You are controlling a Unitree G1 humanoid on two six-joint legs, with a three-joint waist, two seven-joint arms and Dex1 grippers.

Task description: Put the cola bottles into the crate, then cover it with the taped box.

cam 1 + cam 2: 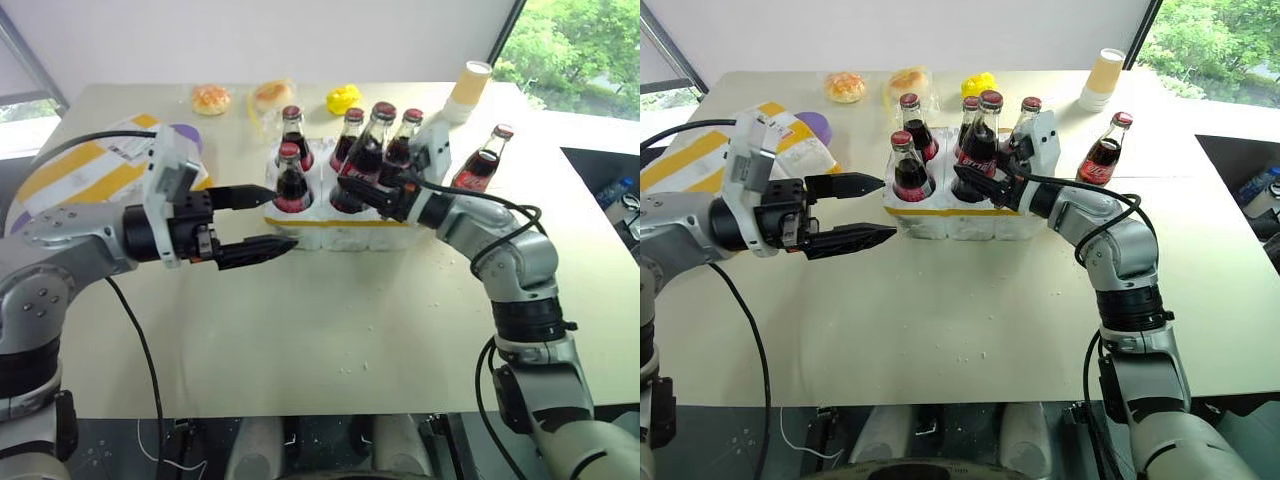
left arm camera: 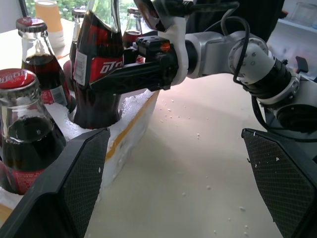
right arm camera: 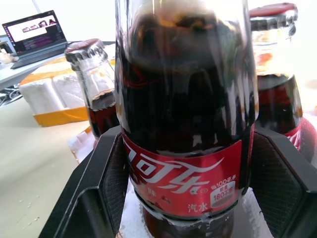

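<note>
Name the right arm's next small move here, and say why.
Probably lower the held cola bottle the rest of the way into the crate's front middle well, then release. The right gripper is shut on that bottle, whose base sits at the well's mouth and whose cap stands higher than its neighbours'. One more bottle stands on the table beside the crate.

Cola bottle (image 3: 185, 124) — between end effector fingers (image 3: 99, 183)

Two head views down over the crate (image 1: 340, 225); both wrist views close beside its bottles (image 3: 185, 124).
</note>
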